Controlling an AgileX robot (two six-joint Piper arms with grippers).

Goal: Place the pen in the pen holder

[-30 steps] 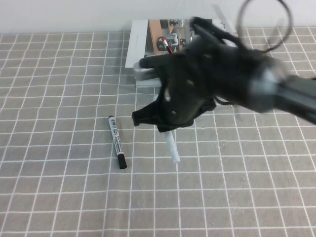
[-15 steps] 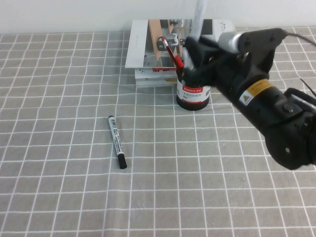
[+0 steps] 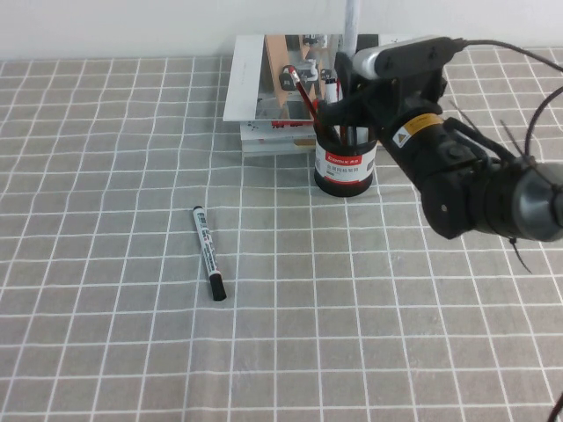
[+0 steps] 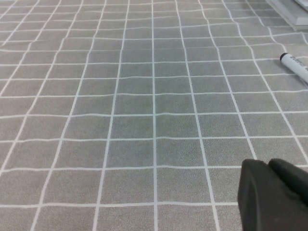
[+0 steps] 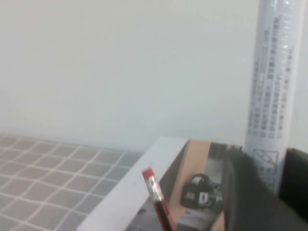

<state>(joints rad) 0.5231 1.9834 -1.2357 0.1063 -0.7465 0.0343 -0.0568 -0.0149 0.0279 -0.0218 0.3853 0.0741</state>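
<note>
The white pen (image 3: 352,25) stands upright in my right gripper (image 3: 350,83), directly above the pen holder (image 3: 344,167), a black cup with a white label and a red strip. The pen's lower end is hidden behind the gripper, so I cannot tell whether it is inside the cup. In the right wrist view the pen (image 5: 274,72) rises between the two dark fingers (image 5: 245,192), which are shut on it. My left gripper (image 4: 275,195) shows only in the left wrist view, shut and empty, low over bare tablecloth.
A white marker with a black cap (image 3: 209,252) lies on the checked cloth left of the holder; its end shows in the left wrist view (image 4: 294,65). A red-capped pen (image 3: 303,92) leans out of the holder. A stack of books (image 3: 264,92) lies behind it.
My right arm swung the pen up from low over the cloth to upright over the holder, then settled lower and closer to the cup. The marker has not moved.
</note>
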